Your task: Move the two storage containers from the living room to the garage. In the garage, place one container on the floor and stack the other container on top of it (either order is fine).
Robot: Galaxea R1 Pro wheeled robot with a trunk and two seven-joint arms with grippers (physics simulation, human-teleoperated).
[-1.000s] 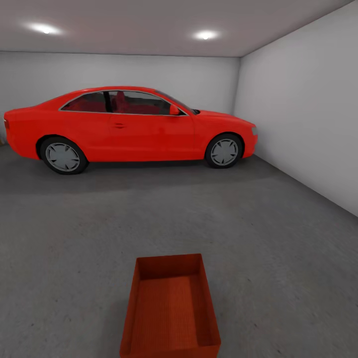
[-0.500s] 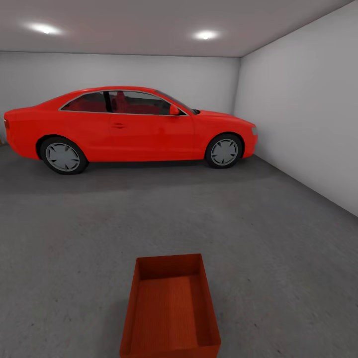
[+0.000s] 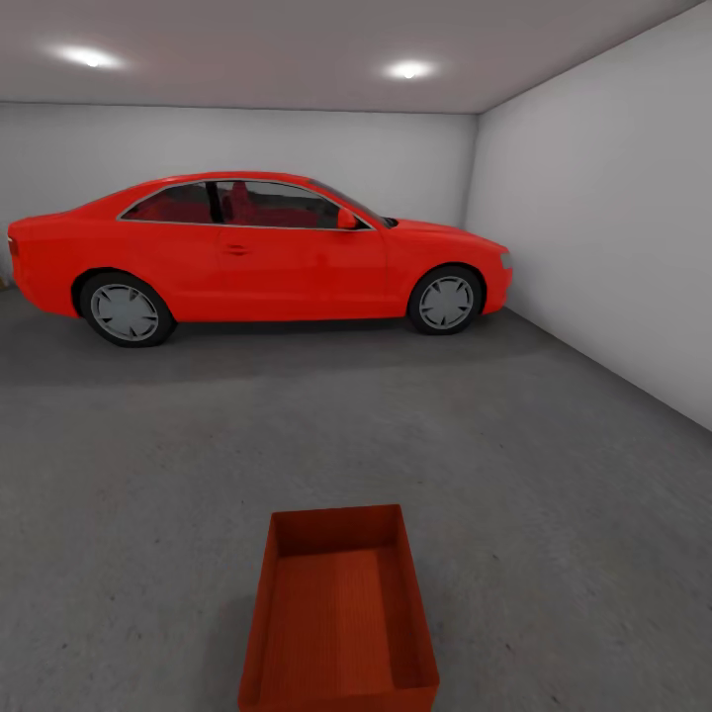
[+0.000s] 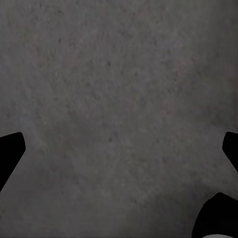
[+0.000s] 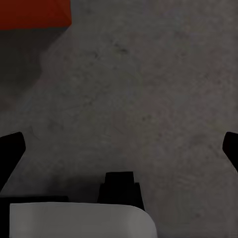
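Note:
An orange-red open-top storage container [image 3: 338,618] sits on the grey concrete floor [image 3: 148,475] of the garage, close in front of me in the head view, long side pointing away, nothing inside it. A corner of the container [image 5: 32,12] also appears in the right wrist view, apart from my right gripper [image 5: 119,148]. That gripper is open over bare floor, its dark fingertips [image 5: 10,148] far apart. My left gripper [image 4: 119,148] is open too, above bare concrete, with nothing between its fingertips [image 4: 10,148].
A red car [image 3: 257,252] is parked side-on across the back of the garage. White walls close the back and the right side [image 3: 613,227]. Wide concrete floor lies between the container and the car. Part of the robot's white body [image 5: 79,220] shows in the right wrist view.

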